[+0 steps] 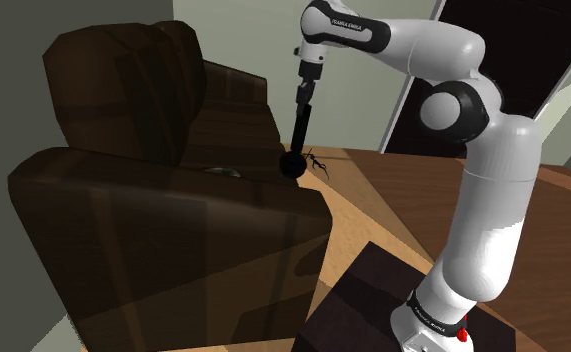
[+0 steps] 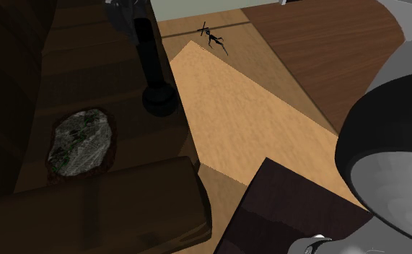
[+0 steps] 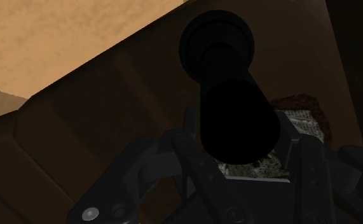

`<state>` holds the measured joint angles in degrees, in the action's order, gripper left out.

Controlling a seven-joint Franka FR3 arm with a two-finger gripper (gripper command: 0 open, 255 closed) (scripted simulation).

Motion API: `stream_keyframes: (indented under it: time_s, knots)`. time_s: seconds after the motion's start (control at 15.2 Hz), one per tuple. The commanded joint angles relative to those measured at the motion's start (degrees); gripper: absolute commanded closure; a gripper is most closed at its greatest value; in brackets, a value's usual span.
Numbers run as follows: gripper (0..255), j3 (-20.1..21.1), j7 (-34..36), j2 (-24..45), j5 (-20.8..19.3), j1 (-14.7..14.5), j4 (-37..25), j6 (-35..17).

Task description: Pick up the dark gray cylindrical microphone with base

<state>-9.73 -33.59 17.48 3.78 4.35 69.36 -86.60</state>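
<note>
Shoulder view, microphone: the dark microphone (image 1: 297, 130) stands upright with its round base low at the seat of a brown armchair (image 1: 123, 220); I cannot tell whether the base rests on the cushion or hangs just clear of it
Shoulder view, claw: the claw (image 1: 304, 92) points straight down onto the top end of the stem, a sensible hold for a tall, thin thing whose heavy base then hangs plumb below
Shoulder view, arm: the white arm (image 1: 463, 110) arches over from the stand to reach above the seat
Second exterior view, placing: the base sits at the seat's edge next to the light wood floor (image 2: 255, 123), apart from a mottled grey stone (image 2: 81, 141) lying further in on the cushion
Second exterior view, bystander: a small black spidery figure (image 2: 213, 34) lies on the floor, well apart from the microphone
Wrist view, hold: the stem runs out from between the fingers (image 3: 301, 159) toward the base, and both appear pressed to its sides
Wrist view, opening: narrow, closed to the stem's width, holding the microphone and nothing else
</note>
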Motion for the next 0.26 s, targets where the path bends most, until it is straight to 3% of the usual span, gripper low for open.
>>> stream_keyframes:
  time_s: [0.0,0.2]
  knots:
    - [255,0.0,0.0,0.8,0.2,0.2,-2.9,2.1]
    - [255,0.0,0.0,1.3,0.2,0.3,-4.6,3.2]
